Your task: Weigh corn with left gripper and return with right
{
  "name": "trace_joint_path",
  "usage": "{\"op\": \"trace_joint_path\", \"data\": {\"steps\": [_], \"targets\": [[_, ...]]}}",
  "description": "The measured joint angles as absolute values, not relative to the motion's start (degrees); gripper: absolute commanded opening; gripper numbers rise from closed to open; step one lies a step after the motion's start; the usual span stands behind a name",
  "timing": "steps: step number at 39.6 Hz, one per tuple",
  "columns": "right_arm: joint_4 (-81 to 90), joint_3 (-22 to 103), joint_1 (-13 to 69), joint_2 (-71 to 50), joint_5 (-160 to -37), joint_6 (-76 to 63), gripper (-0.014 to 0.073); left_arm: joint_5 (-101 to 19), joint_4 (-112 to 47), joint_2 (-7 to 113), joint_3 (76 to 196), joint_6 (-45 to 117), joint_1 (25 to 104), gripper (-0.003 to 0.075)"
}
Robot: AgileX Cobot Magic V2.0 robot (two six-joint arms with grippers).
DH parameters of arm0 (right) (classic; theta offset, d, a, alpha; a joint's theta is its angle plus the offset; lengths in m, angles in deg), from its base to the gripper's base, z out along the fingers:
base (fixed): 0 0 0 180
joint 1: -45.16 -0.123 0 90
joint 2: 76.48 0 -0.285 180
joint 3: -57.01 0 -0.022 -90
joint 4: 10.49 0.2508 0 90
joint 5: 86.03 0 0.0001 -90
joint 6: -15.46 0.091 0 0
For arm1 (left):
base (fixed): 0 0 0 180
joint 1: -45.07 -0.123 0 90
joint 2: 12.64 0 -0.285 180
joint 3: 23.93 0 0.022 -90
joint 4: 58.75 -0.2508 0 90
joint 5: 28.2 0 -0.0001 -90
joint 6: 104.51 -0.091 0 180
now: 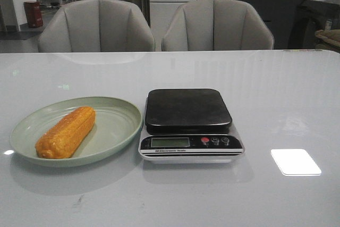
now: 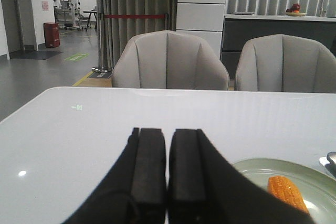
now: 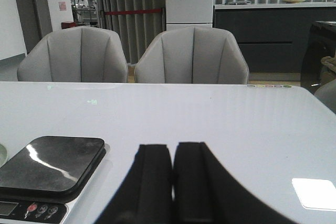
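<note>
Glossy orange-yellow corn cob lies diagonally in shallow pale green round plate, at left on white glossy desk. Just beside plate, to right: silver kitchen scale with dark square platform, nothing on it; grey display, red and black buttons along front. Left black two-finger tool: fingers slightly apart, holding nothing, above desk near plate. Right black tool: fingers slightly apart, holding nothing, right of scale.
</note>
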State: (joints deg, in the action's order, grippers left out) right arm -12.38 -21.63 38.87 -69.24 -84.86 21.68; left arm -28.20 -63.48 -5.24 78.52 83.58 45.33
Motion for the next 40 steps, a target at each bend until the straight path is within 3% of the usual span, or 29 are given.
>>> {"op": "trace_joint_path", "data": {"steps": [26,40], "targets": [[-12.4,-21.6,38.9,-69.2,-84.9,21.7,0.0162,-28.2,-63.6,-5.2,78.5,83.6,45.3,0.0113],[-12.4,-21.6,38.9,-69.2,-84.9,21.7,0.0162,-19.4,-64.4,-5.2,78.5,83.6,45.3,0.0113]]}}
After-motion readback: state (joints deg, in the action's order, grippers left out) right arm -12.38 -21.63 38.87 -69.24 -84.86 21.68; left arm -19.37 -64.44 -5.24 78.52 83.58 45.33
